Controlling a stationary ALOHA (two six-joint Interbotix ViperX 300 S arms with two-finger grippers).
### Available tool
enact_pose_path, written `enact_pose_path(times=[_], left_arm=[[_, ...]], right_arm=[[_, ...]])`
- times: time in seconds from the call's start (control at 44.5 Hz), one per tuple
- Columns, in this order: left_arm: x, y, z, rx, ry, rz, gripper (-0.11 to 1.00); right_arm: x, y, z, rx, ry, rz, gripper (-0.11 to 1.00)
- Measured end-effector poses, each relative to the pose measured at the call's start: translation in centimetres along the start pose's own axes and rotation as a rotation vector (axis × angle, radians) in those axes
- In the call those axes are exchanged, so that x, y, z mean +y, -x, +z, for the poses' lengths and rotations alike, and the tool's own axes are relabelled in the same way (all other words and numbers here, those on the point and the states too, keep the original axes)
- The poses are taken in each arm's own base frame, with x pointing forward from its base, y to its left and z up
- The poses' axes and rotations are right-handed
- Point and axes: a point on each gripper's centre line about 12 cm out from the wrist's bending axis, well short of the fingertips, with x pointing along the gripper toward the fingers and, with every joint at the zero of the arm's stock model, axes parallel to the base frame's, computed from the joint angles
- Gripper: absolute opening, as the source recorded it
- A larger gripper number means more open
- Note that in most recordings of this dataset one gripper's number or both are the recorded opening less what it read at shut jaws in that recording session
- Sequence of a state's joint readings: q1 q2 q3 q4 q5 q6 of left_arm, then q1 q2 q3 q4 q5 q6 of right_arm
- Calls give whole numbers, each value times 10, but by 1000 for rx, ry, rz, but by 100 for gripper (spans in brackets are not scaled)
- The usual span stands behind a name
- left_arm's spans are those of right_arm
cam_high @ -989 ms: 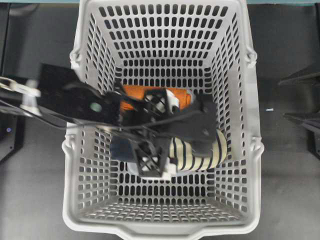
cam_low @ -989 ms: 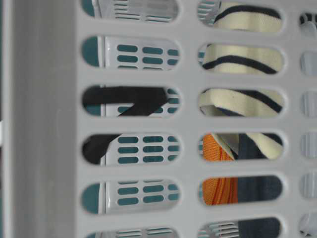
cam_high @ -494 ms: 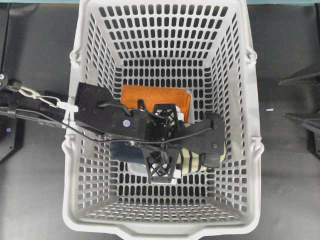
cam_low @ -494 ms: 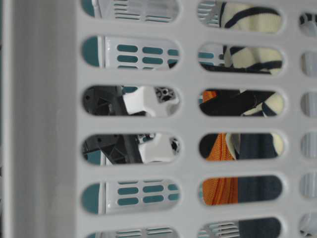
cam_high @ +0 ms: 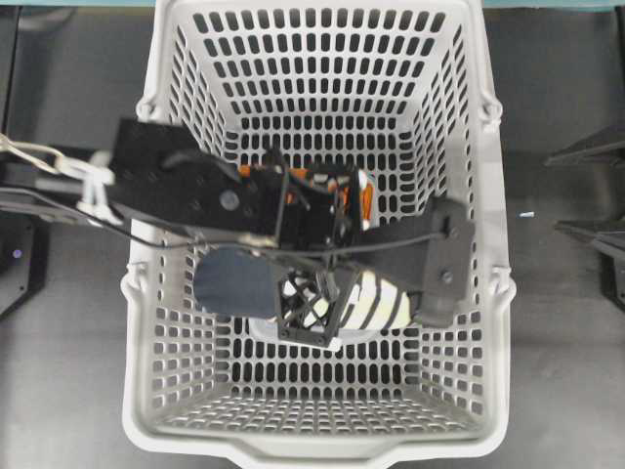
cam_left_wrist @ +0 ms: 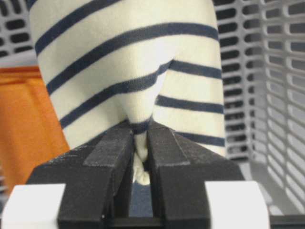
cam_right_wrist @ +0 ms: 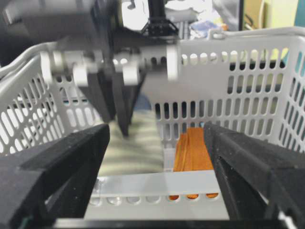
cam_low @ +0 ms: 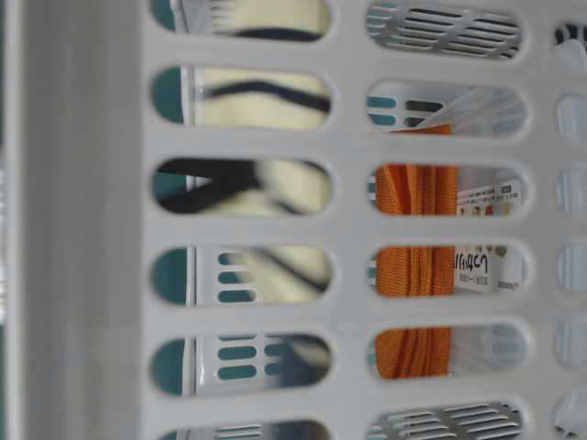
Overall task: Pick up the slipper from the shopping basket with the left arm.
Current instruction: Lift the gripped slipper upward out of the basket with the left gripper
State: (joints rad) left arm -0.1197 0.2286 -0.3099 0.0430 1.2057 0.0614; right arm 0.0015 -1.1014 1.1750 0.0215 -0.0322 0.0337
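The slipper (cam_high: 376,305), cream with navy stripes and a plain navy end (cam_high: 229,283), hangs inside the light grey shopping basket (cam_high: 469,147). My left gripper (cam_high: 311,301) reaches in from the left on the black left arm (cam_high: 186,191). In the left wrist view the jaws (cam_left_wrist: 139,143) are shut on a pinched fold of the slipper's striped upper (cam_left_wrist: 138,62). The table-level view shows the slipper (cam_low: 266,96) blurred behind the basket's slots. My right gripper (cam_right_wrist: 155,162) is open and empty, just outside the basket rim (cam_right_wrist: 152,183).
A folded orange cloth (cam_high: 366,200), next to a clear plastic pack with a printed label (cam_low: 486,261), lies on the basket floor beside the slipper; it also shows in the left wrist view (cam_left_wrist: 24,124) and the right wrist view (cam_right_wrist: 193,148). The slotted basket walls (cam_left_wrist: 267,71) close in all round.
My left gripper has closed on the slipper and lifted it. The slipper has shifted off the orange cloth, and the clear plastic pack's label now shows. The navy end now hangs out to the left.
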Motion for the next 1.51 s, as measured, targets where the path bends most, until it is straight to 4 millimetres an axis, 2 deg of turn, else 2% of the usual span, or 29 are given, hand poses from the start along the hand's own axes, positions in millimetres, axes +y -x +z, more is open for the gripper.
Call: enact_pose_path(times=[0.112, 0.225, 0.27, 1.506], left_arm=[[3, 37, 16, -40, 5, 4, 6], [8, 62, 25, -74, 13, 10, 6], [9, 66, 26, -72, 16, 12, 6], [11, 63, 24, -40, 20, 12, 6]], right_arm=[[0, 0, 0, 0, 0, 0, 77], [0, 0, 0, 0, 0, 0, 77], [0, 0, 0, -2, 2, 0, 77], [0, 2, 1, -8, 0, 0, 77]])
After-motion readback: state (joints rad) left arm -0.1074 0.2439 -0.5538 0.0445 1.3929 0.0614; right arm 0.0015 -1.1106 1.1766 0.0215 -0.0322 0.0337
